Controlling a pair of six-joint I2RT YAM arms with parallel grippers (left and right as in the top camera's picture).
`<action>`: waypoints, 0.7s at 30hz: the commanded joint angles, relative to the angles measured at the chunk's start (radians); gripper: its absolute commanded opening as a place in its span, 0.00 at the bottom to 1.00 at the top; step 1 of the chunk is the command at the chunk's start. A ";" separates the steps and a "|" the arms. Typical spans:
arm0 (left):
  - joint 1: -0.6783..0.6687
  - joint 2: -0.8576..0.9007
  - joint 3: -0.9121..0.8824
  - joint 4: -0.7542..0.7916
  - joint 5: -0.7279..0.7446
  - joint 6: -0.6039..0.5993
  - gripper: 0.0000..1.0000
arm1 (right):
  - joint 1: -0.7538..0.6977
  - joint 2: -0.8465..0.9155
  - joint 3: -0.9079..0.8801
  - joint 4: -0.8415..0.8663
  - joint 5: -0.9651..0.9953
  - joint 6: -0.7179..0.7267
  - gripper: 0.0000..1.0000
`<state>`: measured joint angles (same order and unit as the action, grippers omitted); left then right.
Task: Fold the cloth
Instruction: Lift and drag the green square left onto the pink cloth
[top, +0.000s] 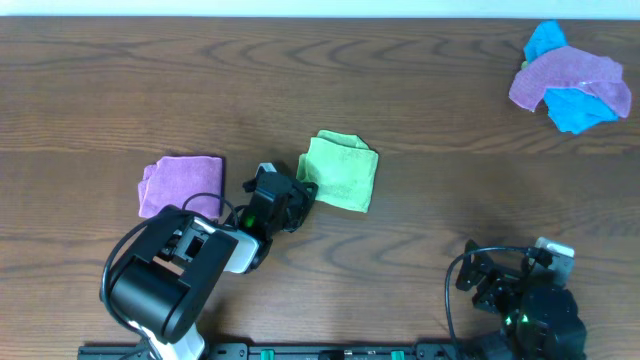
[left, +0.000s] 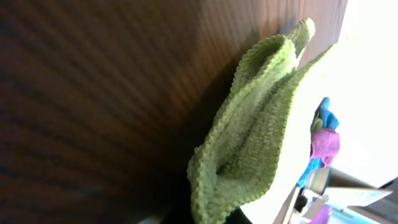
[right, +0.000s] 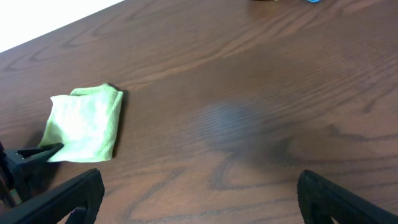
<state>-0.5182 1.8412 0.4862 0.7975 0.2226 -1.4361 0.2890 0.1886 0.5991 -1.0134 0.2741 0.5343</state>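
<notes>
The lime-green cloth (top: 342, 172) lies folded into a small square near the table's middle. My left gripper (top: 303, 192) is at its left edge, shut on the cloth's near corner. In the left wrist view the cloth (left: 261, 137) runs down into the jaws (left: 227, 219), and its layers gape open above them. In the right wrist view the cloth (right: 84, 124) lies far to the left, with the left arm's dark fingertip at its corner. My right gripper (top: 480, 275) is open and empty at the front right, over bare wood (right: 199, 199).
A folded purple cloth (top: 180, 185) lies left of the left gripper. A pile of purple and bright blue cloths (top: 570, 80) sits at the back right corner and also shows in the left wrist view (left: 323, 140). The table's far edge runs along the top.
</notes>
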 joint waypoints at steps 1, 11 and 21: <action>0.013 0.067 -0.043 -0.032 0.016 0.112 0.06 | -0.013 -0.006 0.000 -0.001 0.014 0.011 0.99; 0.178 -0.129 -0.043 -0.097 0.225 0.256 0.06 | -0.013 -0.006 0.000 -0.001 0.014 0.011 0.99; 0.240 -0.443 -0.039 -0.410 0.216 0.319 0.06 | -0.013 -0.006 0.000 -0.001 0.014 0.011 0.99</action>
<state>-0.2909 1.4467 0.4446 0.4133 0.4282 -1.1526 0.2890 0.1883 0.5991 -1.0138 0.2745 0.5343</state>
